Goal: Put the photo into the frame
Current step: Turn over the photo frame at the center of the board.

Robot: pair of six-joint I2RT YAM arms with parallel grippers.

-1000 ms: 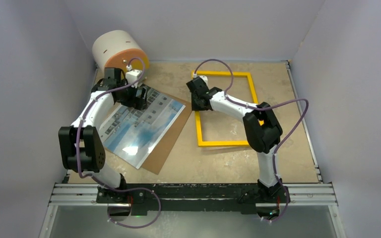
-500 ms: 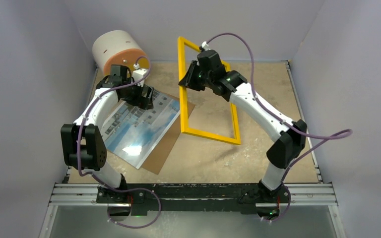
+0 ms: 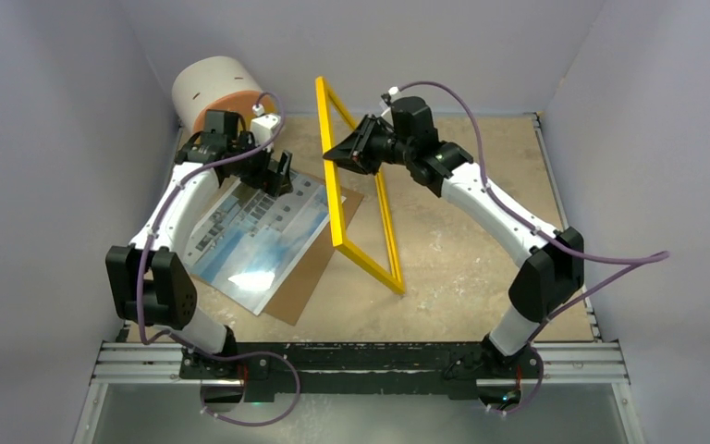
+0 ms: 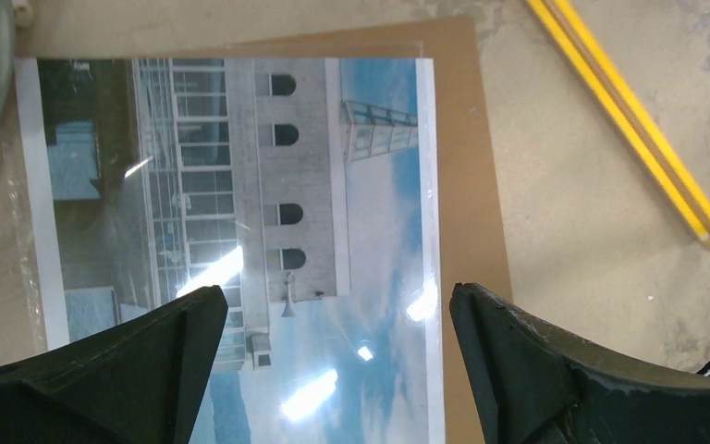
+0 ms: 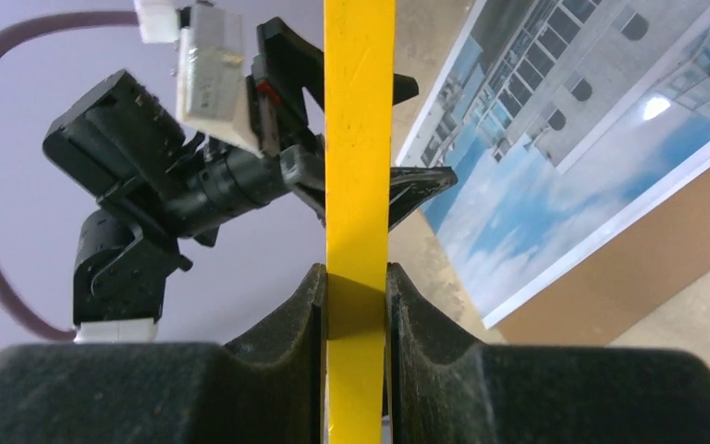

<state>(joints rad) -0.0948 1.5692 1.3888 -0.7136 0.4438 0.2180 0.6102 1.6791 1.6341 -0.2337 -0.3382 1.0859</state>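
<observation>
The photo, a glossy print of a pale building under blue sky, lies face up on a brown backing board at the left of the table. My left gripper hovers open over the photo's far end, and in the left wrist view its wide-spread fingers hold nothing above the photo. My right gripper is shut on one bar of the yellow frame, which stands raised on edge and tilted. In the right wrist view the fingers pinch the frame's bar.
A white cylinder with an orange face lies at the back left corner, just behind the left wrist. Grey walls close in the table on three sides. The frame's low corner hangs near the sandy tabletop at the middle.
The right gripper lifted the frame from flat on the table up onto its edge and swung it left toward the photo. The left gripper drifted slightly back and right, staying open.
</observation>
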